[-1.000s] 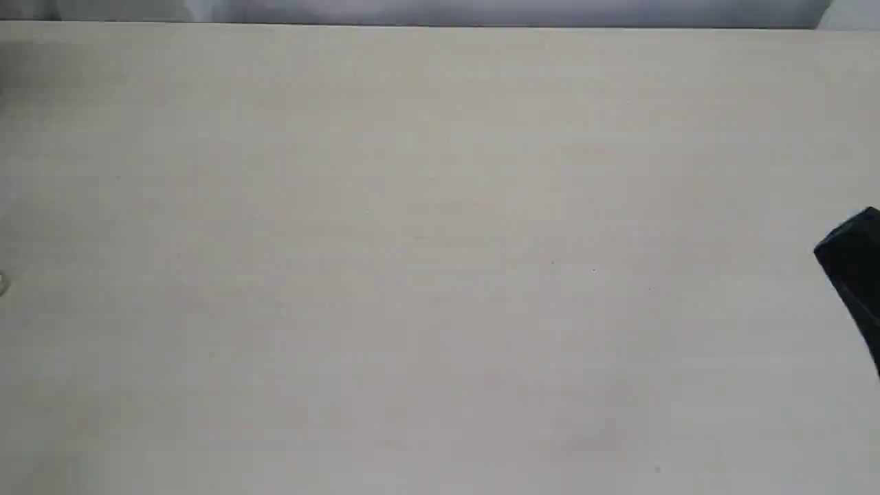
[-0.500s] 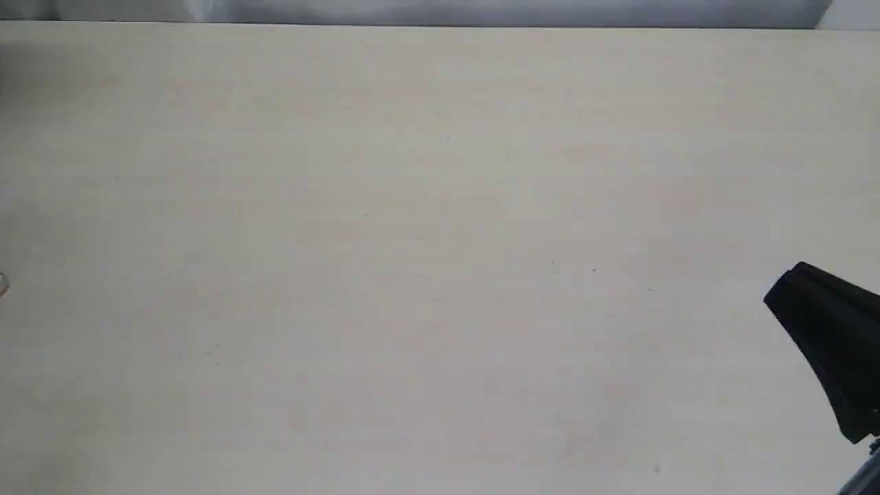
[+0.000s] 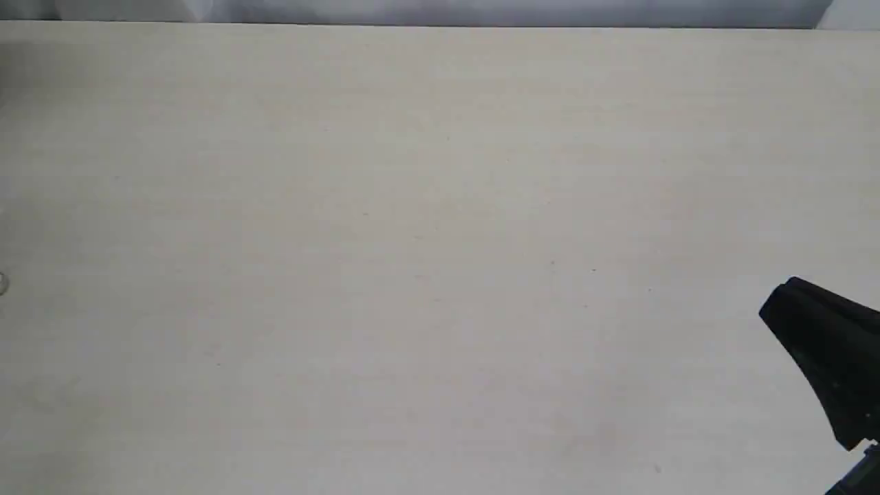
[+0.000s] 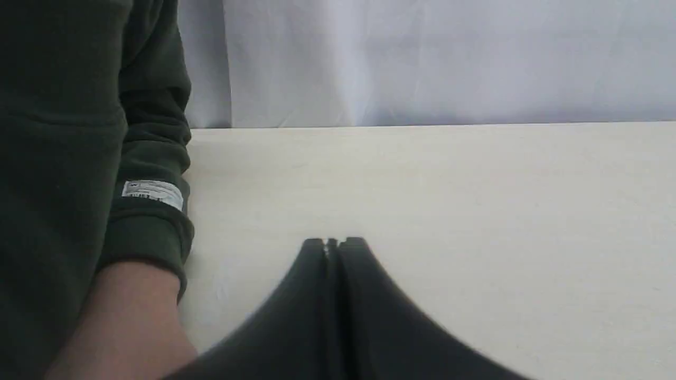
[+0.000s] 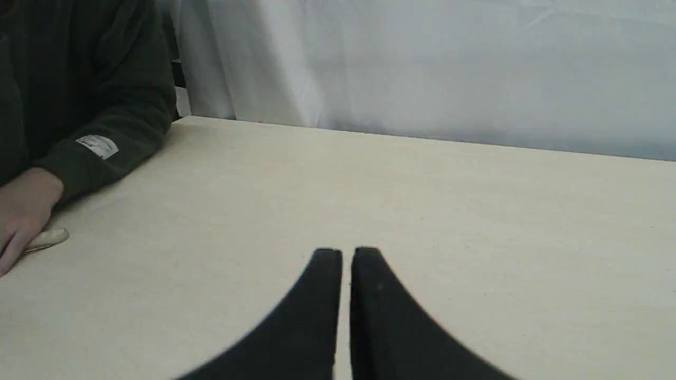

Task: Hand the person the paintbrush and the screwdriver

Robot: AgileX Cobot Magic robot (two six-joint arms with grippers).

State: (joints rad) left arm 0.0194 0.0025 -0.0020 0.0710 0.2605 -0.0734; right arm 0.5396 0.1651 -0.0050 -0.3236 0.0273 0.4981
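Risk was low for you: both the left gripper (image 4: 334, 243) and right gripper (image 5: 346, 253) were closed, empty; a sweep could strike the person (image 5: 24, 211).

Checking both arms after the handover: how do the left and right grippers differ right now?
The left gripper has its jaws pressed together, while the right gripper shows a thin gap between its fingertips. The left sits right beside the person's forearm; the right is far from the person's hand. Only the right gripper appears in the exterior view. Both are black, hold nothing, and hang over the bare table.
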